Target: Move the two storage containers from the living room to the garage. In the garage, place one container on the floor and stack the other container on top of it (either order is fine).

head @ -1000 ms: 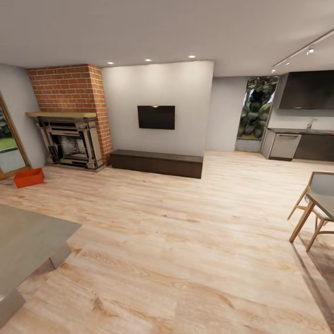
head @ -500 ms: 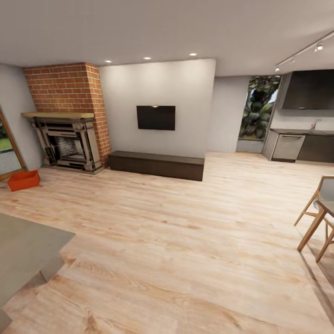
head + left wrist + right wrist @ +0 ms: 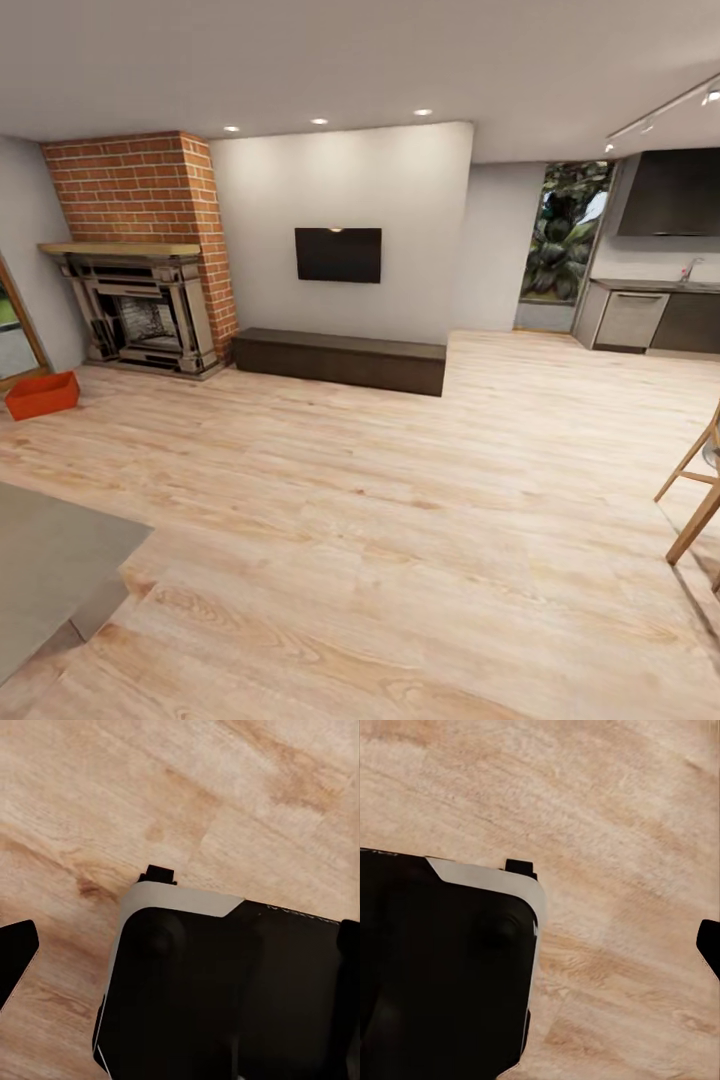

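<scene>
- From my head camera I see 1 storage container (image 3: pixel 42 395) on the light wood floor (image 3: pixel 400 520) of the living room, far ahead and off to my left, just beside the brick fireplace (image 3: pixel 140 260)
- A black TV (image 3: pixel 338 254) hangs on the wall ahead, above a long dark cabinet (image 3: pixel 340 360)
- A wooden chair (image 3: pixel 695 490) stands at my right
- A grey slab (image 3: pixel 50 560) sits low at my left
- Both wrist cameras look down on wood planks past the robot's black and white body (image 3: pixel 225 990); I cannot tell whether either gripper is spread or closed
</scene>
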You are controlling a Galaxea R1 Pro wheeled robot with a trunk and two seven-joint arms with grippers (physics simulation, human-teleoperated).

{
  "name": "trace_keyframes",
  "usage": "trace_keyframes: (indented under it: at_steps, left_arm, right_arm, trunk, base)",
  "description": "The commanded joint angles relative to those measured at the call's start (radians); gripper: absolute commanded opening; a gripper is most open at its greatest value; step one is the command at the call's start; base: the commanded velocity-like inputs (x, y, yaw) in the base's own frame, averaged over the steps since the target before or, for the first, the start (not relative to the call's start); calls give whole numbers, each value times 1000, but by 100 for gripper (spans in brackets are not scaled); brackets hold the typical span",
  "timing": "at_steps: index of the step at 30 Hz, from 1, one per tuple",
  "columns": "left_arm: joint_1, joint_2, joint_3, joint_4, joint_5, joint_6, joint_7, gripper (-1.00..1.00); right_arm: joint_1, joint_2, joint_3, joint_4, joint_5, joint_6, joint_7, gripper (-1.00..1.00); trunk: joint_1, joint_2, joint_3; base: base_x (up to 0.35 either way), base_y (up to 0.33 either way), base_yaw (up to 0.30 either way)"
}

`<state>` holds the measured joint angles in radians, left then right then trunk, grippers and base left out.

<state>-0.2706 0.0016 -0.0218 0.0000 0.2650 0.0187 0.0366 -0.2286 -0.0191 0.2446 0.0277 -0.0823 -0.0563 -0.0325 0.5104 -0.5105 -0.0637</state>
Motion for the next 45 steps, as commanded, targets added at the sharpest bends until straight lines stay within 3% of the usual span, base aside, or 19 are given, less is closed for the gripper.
trace_keyframes:
  at_steps: [1,26,45]
  left_arm:
    - [-1,0,-3,0,7,1,2,100]
    - [-1,0,-3,0,7,-5,2,100]
    - [-1,3,-3,0,7,-4,2,100]
  right_arm:
    - [-1,-1,8,3,-8,-5,-1,100]
    - [-1,-5,10,3,-7,-6,-3,100]
    - [-1,-2,7,3,-15,-6,-1,100]
  trunk:
    - [1,-2,-2]
    - [1,-2,-2]
    - [1,-2,-2]
  base:
    - [324,94,0]
    - [324,93,0]
    - [324,7,0]
